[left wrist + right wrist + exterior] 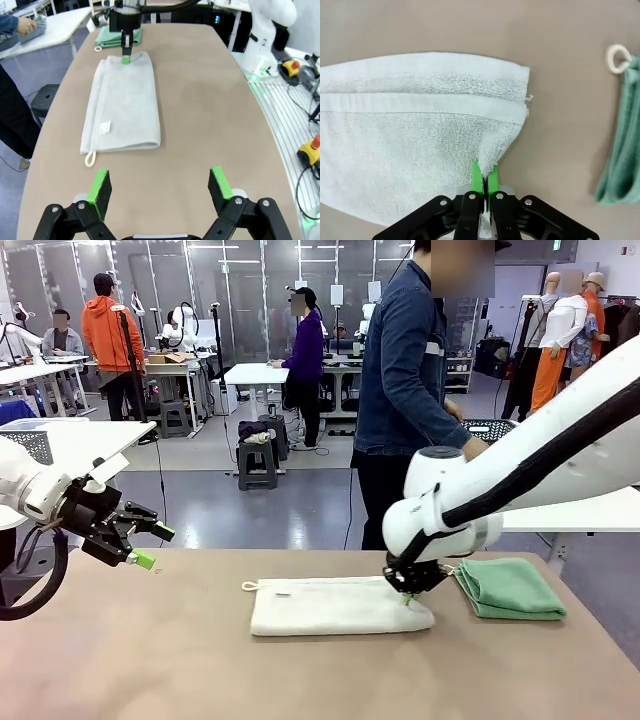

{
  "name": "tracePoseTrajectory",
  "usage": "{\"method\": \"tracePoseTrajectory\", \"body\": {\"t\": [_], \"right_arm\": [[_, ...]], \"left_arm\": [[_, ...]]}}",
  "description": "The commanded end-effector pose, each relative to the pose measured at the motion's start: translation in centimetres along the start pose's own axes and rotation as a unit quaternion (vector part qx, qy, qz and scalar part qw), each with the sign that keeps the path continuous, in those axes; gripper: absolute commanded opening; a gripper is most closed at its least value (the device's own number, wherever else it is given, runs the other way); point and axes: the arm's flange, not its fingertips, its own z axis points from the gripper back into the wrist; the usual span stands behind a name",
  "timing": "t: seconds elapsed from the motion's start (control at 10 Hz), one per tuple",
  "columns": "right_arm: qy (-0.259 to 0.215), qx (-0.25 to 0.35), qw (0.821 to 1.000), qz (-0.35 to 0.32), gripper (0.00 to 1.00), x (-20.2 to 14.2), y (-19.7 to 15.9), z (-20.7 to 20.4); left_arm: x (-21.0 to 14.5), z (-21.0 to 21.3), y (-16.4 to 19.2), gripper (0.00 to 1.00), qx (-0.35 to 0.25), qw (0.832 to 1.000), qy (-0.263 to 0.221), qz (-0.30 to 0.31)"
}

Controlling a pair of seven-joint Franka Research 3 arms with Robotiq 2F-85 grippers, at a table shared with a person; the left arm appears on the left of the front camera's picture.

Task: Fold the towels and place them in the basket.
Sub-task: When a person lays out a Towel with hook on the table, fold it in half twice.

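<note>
Brown table (150, 660) holds a white towel (330, 605). Right gripper (483, 180) pinches the middle of its short edge, which might slip out. Left gripper (161, 187) waits, spread wide.

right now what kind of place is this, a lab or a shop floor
Most likely a robotics lab or data-collection hall: rows of white worktables behind the person, an emergency-stop button with cabling beside the brown table, and glass partitions beyond.
</note>
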Motion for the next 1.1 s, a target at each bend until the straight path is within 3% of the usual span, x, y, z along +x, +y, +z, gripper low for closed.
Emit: {"method": "tracePoseTrajectory", "body": {"t": [0.0,0.2,0.4,0.7,1.0], "right_arm": [[-0.030,-0.008,1.000,0.004,0.00,-1.3,0.1,3.4],[-0.059,-0.041,0.997,0.025,0.00,-1.0,3.9,7.7],[-0.038,-0.063,0.996,0.055,0.00,-0.3,11.2,10.2],[-0.002,-0.070,0.994,0.082,0.00,1.6,20.6,8.9],[0.015,-0.047,0.998,0.046,0.00,2.3,25.6,5.3]], "left_arm": [[0.2,0.2,-0.1,0.98,0.001,1.000,0.005,-0.004],[0.2,0.2,-0.1,0.98,0.001,1.000,0.005,-0.004],[0.2,0.2,-0.1,0.98,0.001,1.000,0.005,-0.004],[0.2,0.2,-0.1,0.98,0.001,1.000,0.005,-0.004],[0.2,0.2,-0.1,0.98,0.001,1.000,0.005,-0.004]]}}
